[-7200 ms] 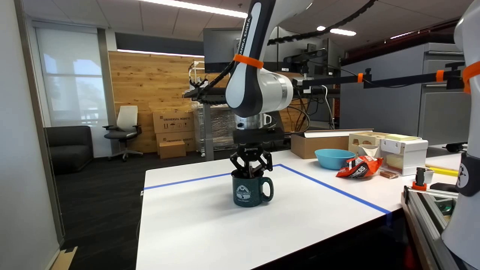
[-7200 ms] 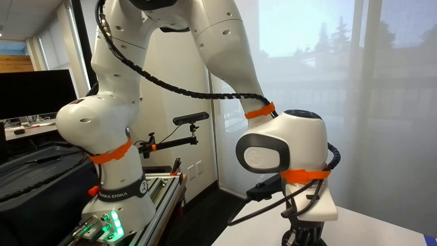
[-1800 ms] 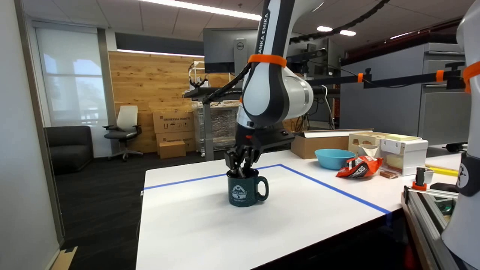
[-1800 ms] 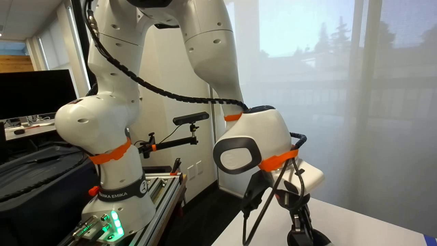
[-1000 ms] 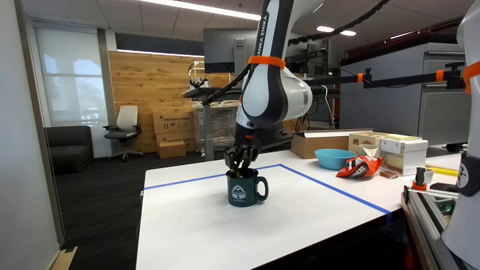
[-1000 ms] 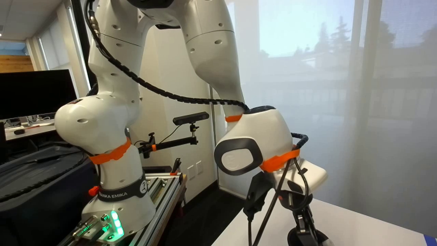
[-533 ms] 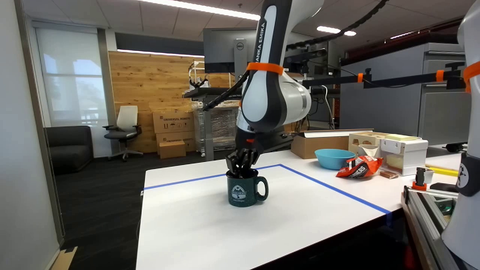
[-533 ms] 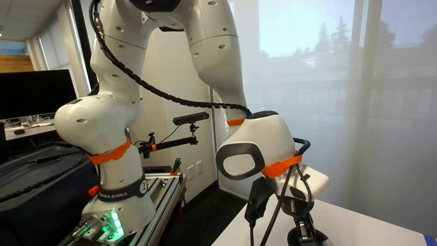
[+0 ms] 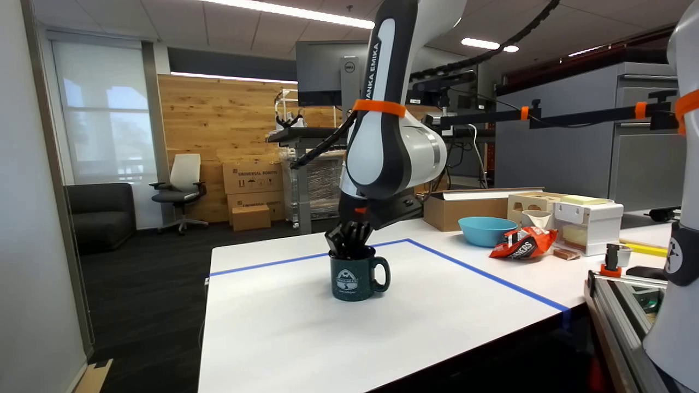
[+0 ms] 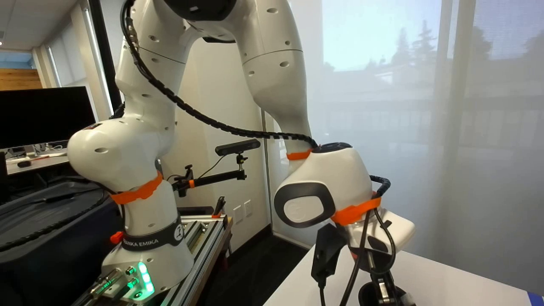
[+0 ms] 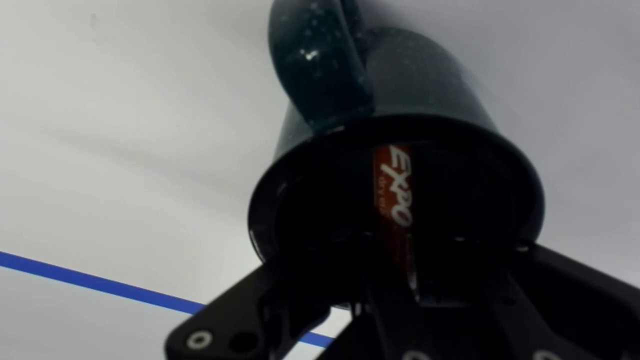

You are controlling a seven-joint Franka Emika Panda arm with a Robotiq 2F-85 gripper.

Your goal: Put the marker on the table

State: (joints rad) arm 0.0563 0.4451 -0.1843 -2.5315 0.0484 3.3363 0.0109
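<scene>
The marker (image 11: 394, 186) has a red-orange EXPO label and stands leaning inside the dark green mug in the wrist view. It is hidden in both exterior views. The mug (image 9: 352, 279) stands upright on the white table (image 9: 273, 327) and also shows in the wrist view (image 11: 420, 80). My gripper (image 9: 349, 252) is tilted, with its fingertips down in the mug's mouth. In the wrist view my gripper's dark fingers (image 11: 400, 250) lie on both sides of the marker's upper end. It is too dark to see whether they press on it.
Blue tape (image 9: 480, 267) marks lines on the table. A blue bowl (image 9: 486, 231), a red snack bag (image 9: 525, 243), a white box (image 9: 587, 226) and a cardboard box (image 9: 464, 210) stand at the far right. The mug's handle (image 9: 383, 274) points away from the fingers.
Since 7.2 s ago my gripper has gone from upright to tilted, and the mug has shifted slightly left in an exterior view. Over the last second the gripper has sunk lower into the mug.
</scene>
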